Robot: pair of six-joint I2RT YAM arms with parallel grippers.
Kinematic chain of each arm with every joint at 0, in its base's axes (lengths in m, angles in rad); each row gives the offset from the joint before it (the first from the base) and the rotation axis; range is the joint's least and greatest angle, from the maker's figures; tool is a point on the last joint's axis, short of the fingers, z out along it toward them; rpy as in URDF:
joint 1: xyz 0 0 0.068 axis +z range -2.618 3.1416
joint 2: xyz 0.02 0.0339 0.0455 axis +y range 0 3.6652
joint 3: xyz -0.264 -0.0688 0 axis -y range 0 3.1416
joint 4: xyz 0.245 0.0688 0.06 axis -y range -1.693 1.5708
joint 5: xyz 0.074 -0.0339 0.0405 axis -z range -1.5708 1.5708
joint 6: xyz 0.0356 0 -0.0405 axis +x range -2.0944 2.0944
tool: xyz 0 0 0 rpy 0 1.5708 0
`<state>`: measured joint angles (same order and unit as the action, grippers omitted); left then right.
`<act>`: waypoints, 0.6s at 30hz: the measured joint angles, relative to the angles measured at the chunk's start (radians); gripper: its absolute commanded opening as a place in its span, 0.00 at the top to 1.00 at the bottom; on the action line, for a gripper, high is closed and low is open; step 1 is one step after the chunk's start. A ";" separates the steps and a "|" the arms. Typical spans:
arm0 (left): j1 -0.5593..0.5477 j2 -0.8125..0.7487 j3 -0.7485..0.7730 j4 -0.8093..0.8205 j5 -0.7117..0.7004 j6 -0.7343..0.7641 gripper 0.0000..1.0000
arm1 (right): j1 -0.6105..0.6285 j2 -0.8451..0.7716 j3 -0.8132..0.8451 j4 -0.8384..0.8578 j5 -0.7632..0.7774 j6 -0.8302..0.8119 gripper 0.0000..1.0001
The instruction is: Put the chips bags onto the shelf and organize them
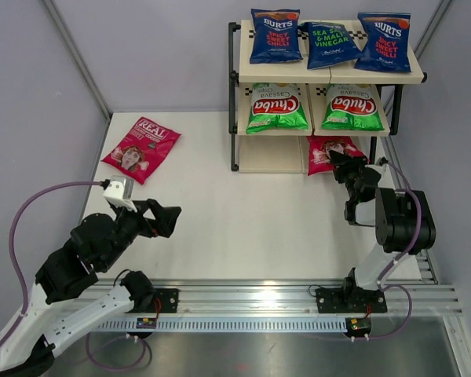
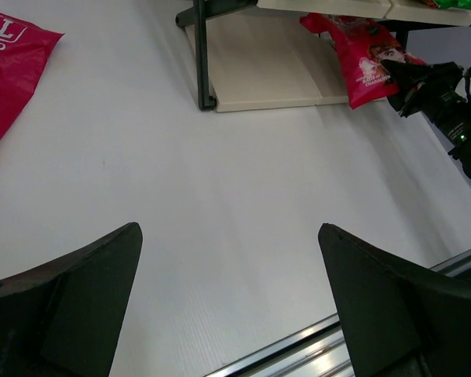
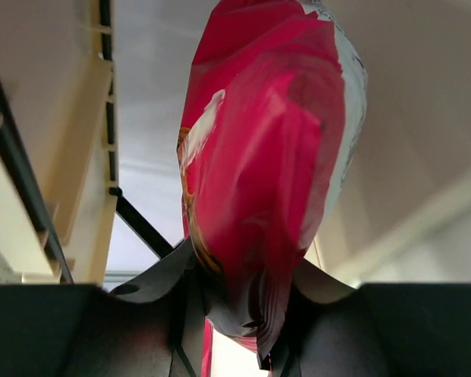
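Pale grey walls (image 1: 157, 47); white table (image 1: 243, 228); aluminium rail (image 1: 259, 297)

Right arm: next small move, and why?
Probably nudge the REAL bag a little deeper onto the bottom board before letting go. The right claw is shut on the bag's near end, and that end sits right at the board's front edge, so releasing here might let it slide off.

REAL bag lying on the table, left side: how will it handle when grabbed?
Probably light and puffy: the REAL bag looks air-filled. Its glossy film may slip, so pinching an edge seam seems safest. Likely floppy too: its twin bag crumples where the right pincer clamps its seam.
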<state>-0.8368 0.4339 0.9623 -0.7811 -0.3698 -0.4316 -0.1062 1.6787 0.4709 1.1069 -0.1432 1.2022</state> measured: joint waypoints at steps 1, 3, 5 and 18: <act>0.000 -0.010 -0.024 0.008 -0.008 0.006 0.01 | -0.002 0.040 0.027 0.027 -0.002 0.000 0.84; 0.000 -0.018 -0.055 0.019 -0.017 0.009 0.01 | -0.006 0.112 0.076 0.077 -0.005 0.000 0.82; 0.000 -0.027 -0.097 0.022 -0.027 0.011 0.01 | -0.012 0.199 0.134 0.107 -0.006 0.001 0.81; 0.000 -0.040 -0.116 0.012 -0.072 0.016 0.01 | -0.014 0.391 0.203 0.159 0.049 0.051 0.34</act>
<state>-0.8364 0.3939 0.8463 -0.7692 -0.4423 -0.4156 -0.1207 2.0701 0.6735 1.2655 -0.0940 1.2537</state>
